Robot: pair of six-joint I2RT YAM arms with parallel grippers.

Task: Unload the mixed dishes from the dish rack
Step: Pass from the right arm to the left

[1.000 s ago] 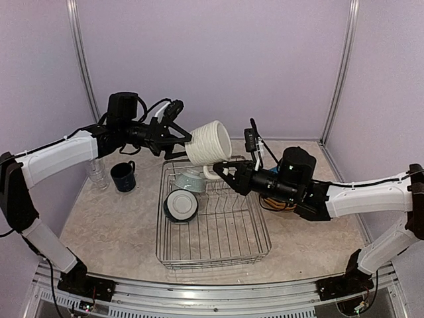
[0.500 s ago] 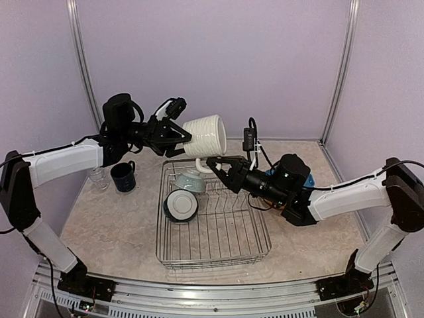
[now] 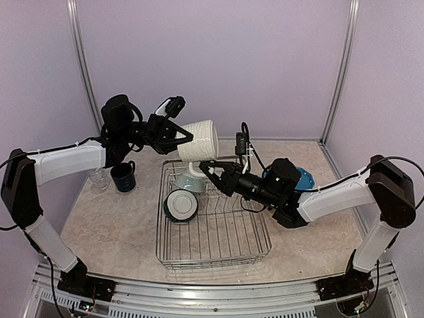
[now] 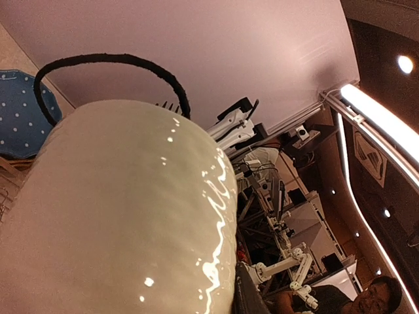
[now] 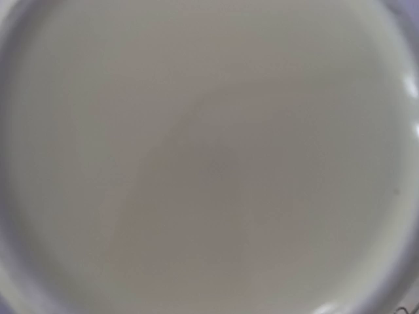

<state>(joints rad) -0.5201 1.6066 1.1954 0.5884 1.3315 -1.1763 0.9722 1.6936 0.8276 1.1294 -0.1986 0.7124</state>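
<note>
the pale stone-look table carries the dish rack, a silver wire basket set between the two arms so that either can reach in. off its right side, behind the right forearm, a blue dotted plate lies on the table, apart from the wires, which reads as already unloaded. above the rack's far end the cream mug hangs on its side in the air, shared by both arms. the right gripper is pinched narrow on the handle beneath it. the left gripper meets the mug's left end, its jaws drawn in and, as far as the overhead view lets me judge, nipping the wall there. that looks like a hand-over, so the mug can go down on the left side. in the rack lie two teal bowls, one tipped up with its dark outside showing, one just behind it. left of the rack stand a navy mug and, beside it, a small clear glass, both on the table.
</note>
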